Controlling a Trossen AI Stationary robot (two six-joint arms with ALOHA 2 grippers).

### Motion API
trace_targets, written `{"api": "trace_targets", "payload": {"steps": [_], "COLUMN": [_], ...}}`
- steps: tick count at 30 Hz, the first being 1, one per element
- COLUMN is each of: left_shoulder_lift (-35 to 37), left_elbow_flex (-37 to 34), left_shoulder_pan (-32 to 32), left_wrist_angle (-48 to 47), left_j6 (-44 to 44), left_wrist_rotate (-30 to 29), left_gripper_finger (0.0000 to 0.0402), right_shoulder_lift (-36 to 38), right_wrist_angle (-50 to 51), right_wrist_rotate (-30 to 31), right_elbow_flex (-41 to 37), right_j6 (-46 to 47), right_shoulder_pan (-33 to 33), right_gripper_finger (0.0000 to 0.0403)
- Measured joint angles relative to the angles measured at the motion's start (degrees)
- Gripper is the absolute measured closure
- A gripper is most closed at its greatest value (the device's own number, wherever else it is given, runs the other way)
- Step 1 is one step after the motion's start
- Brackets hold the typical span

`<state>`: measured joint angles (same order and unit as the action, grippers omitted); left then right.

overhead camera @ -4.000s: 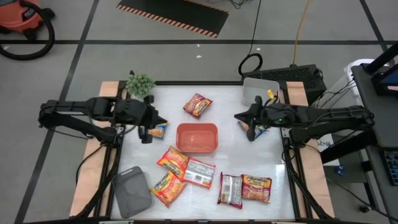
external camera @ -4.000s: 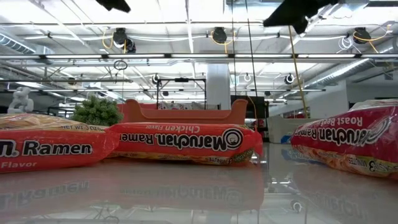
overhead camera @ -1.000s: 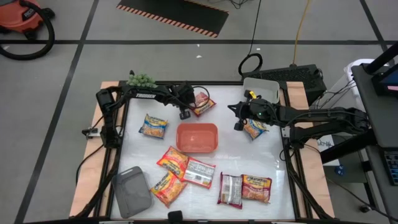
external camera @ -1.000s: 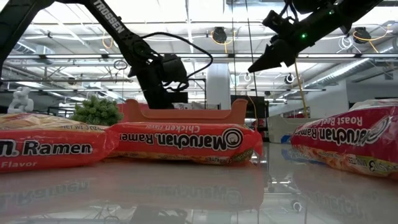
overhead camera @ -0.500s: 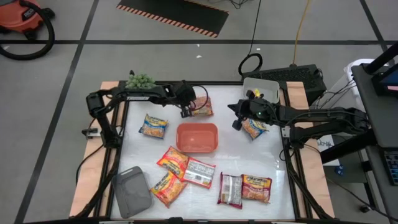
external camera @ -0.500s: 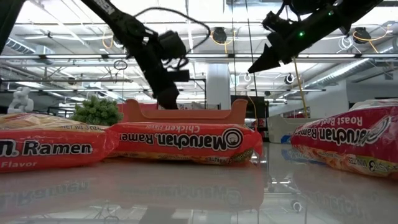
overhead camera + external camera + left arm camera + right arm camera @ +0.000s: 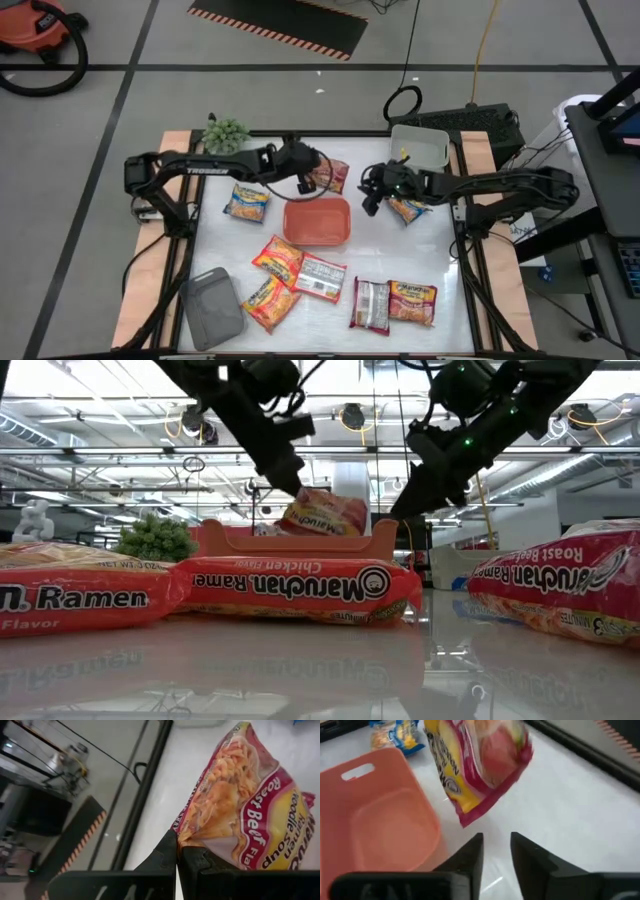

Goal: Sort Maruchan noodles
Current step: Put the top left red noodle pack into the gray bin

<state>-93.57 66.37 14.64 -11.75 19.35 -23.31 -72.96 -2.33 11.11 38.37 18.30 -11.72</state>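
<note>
While my left gripper [image 7: 177, 851] presses its fingers together on the edge of a red-pink Roast Beef packet [image 7: 250, 805], the packet hangs lifted near the middle of the low view, just above the far wall of the red tray [image 7: 296, 541]. From above, this gripper [image 7: 312, 181] sits at the upper centre, by the tray's [image 7: 317, 238] top edge. My right gripper [image 7: 496, 851] stands with its fingers a little apart and nothing between them, hovering right of the tray.

Much of the packet's print is cut off by the wrist frame's right edge, and from above my own arm covers part of it. A blue-yellow packet [image 7: 407, 208] lies half hidden under my right arm at centre right. Another blue-yellow one [image 7: 246, 202] lies left of the tray.

A second ago the red-pink packet rested on the table [image 7: 400, 255] at upper centre; now it is in the air. My right fingers, pressed shut a second ago, have parted, and that gripper has drifted left. The packets along the lower half have not moved.
</note>
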Motion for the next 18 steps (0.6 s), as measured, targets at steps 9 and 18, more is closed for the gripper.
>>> {"api": "trace_targets", "payload": {"steps": [9,18], "left_shoulder_lift": [4.40,7.53], "left_elbow_flex": [0.02,0.03], "left_shoulder_pan": [-3.15,-6.21], "left_wrist_angle": [1.42,0.87], "left_j6": [0.44,1.34], "left_wrist_rotate": [-0.77,-0.94], "left_gripper_finger": [0.0401,0.0401], "right_shoulder_lift": [-0.03,-0.47], "right_wrist_angle": [-5.24,-27.91], "right_wrist_rotate": [-0.81,-2.08], "right_elbow_flex": [-0.02,-7.37], "right_j6": [-0.56,-2.61], "right_shoulder_pan": [3.75,5.85], "right_gripper_finger": [0.0205,0.0142]}}
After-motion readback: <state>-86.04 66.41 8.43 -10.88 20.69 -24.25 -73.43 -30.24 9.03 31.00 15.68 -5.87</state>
